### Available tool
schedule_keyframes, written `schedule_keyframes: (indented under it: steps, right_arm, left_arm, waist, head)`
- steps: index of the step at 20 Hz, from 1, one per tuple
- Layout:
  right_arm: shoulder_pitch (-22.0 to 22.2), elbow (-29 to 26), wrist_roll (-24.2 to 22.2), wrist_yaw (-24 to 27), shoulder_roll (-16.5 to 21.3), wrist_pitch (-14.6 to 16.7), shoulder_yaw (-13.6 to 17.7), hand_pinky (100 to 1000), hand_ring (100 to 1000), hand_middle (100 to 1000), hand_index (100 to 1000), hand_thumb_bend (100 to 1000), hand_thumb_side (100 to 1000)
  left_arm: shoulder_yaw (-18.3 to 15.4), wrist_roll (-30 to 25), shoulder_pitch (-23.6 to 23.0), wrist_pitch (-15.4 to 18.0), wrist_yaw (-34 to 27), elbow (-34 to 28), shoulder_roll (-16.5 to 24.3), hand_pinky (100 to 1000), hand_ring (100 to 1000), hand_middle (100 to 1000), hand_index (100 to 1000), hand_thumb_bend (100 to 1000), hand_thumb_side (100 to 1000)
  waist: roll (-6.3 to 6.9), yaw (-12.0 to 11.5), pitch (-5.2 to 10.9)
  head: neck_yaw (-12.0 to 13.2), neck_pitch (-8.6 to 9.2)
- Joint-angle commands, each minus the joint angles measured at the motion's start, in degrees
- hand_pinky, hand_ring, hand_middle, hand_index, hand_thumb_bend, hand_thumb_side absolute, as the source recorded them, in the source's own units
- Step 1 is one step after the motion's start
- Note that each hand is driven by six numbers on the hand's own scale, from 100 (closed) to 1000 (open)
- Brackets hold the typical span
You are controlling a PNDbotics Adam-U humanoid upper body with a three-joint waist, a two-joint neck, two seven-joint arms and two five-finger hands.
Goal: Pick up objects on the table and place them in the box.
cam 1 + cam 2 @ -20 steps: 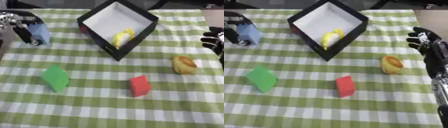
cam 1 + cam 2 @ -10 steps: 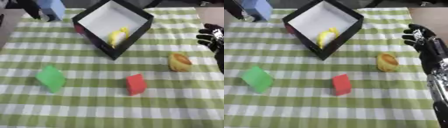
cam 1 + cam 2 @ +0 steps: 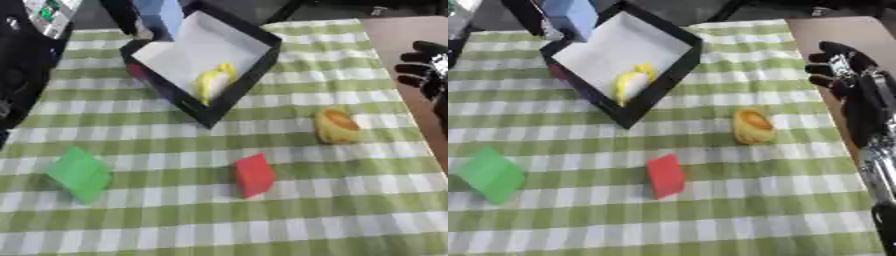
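A black box (image 3: 250,79) with a white inside stands at the back of the checked cloth, with a yellow thing (image 3: 211,82) lying in it. My left hand (image 3: 119,15) is shut on a light blue block (image 3: 163,16), held above the box's far left corner. On the cloth lie a green block (image 3: 80,174) at the near left, a red block (image 3: 254,174) in the middle and a round orange-yellow thing (image 3: 335,126) to the right. My right hand (image 3: 843,74) hangs open at the right edge, away from all of them.
The green and white checked cloth (image 3: 350,210) covers the table. Bare brown tabletop (image 3: 402,30) shows at the far right, under my right hand. My left arm (image 3: 24,60) fills the upper left as a dark mass.
My left hand has carried the blue block from the table's left side up and to the right, to above the box's corner. The view has shifted too. The right hand stays put.
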State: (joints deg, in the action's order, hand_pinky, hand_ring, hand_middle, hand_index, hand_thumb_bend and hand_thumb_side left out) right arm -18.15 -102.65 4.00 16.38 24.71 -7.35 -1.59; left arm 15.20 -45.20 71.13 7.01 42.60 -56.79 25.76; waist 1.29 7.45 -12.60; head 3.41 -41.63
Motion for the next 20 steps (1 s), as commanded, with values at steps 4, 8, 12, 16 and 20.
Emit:
schedule_keyframes:
  steps: [4,8,12,16,20]
  right_arm:
    - [-2.19,-1.46,-1.28,0.26,0.01,-0.32,-0.83,830,775,712,821,100,635]
    - [-3.01,-1.49,-1.82,0.31,-0.40,-0.48,-1.29,830,775,712,821,100,635]
    - [-3.27,-1.50,-2.01,0.25,-0.54,-0.55,-1.40,830,775,711,821,100,635]
    - [-3.39,-1.47,-2.06,0.22,-0.69,-0.61,-1.45,830,776,712,821,100,639]
    - [-3.59,-1.61,-1.91,-0.37,-0.53,-0.49,-1.37,831,780,716,823,100,634]
  left_arm:
    - [-3.02,4.79,1.80,0.71,4.76,4.03,-2.51,821,777,713,722,144,100]
    - [-3.99,7.75,1.41,1.76,6.92,6.97,-4.05,820,777,713,719,155,100]
    - [-4.54,8.63,0.56,2.33,9.75,9.74,-4.88,819,778,716,725,195,100]
    - [-5.22,9.62,-0.20,2.65,11.60,11.32,-5.41,830,796,749,783,279,146]
    - [-5.40,10.25,-0.81,3.09,12.18,11.97,-5.51,851,831,798,850,428,324]
  waist:
    - [0.83,2.07,-1.14]
    - [1.04,3.04,-1.66]
    - [1.25,3.49,-2.01]
    - [1.39,3.66,-2.24]
    - [1.42,3.59,-2.28]
  head:
    - [2.16,1.77]
    - [2.89,2.14]
    - [3.07,2.28]
    - [3.08,2.23]
    - [2.95,2.10]
